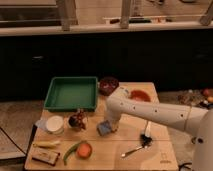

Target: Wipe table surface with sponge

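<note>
Gripper [111, 123] sits down on the sponge [104, 129] mid table surface [125, 161] — grip state can't be told — small brown object [77, 120] just beside it, so a wide stroke could knock that over.

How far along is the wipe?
Done: the pincer is down at the sponge. In hand: the sponge lies on the table surface near its middle, apparently mid-wipe. Left: no wiped patch shows, so probably most of the surface.
</note>
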Motion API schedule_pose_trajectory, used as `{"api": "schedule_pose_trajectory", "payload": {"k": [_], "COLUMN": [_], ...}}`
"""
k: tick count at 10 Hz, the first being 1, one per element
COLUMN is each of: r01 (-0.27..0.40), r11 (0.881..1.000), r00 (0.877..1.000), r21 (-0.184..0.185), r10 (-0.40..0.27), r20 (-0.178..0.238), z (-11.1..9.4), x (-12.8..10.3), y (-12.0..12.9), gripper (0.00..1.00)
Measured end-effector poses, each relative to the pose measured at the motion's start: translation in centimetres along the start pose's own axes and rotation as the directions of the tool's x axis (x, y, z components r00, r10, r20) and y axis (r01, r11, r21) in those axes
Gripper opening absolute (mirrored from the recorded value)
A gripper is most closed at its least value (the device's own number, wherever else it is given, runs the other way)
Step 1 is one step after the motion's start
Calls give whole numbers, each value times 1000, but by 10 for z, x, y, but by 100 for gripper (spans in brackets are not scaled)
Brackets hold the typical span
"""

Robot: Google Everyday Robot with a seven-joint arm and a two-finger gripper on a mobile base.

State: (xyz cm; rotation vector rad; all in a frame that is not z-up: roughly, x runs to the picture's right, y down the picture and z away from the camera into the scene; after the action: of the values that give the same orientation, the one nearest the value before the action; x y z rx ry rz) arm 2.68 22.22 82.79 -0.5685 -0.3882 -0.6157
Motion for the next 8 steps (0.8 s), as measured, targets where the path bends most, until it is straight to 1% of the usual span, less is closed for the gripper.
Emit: {"api": "schedule_pose_trajectory", "payload": {"k": [1,2,3,4,8], "r01": [-3,-17,-40,-56,-52], "r11": [1000,1000,999,998,999], "r00": [1000,1000,999,998,998], "r21": [-2,5,5,2,-2], "r10": [3,17,40,56,52], "r20": [4,15,27,23,22], "z": [3,4,4,4,3], "x": [-1,1,12,21,20], "y": [8,15,25,33,33], "gripper": [0,0,0,0,0]}}
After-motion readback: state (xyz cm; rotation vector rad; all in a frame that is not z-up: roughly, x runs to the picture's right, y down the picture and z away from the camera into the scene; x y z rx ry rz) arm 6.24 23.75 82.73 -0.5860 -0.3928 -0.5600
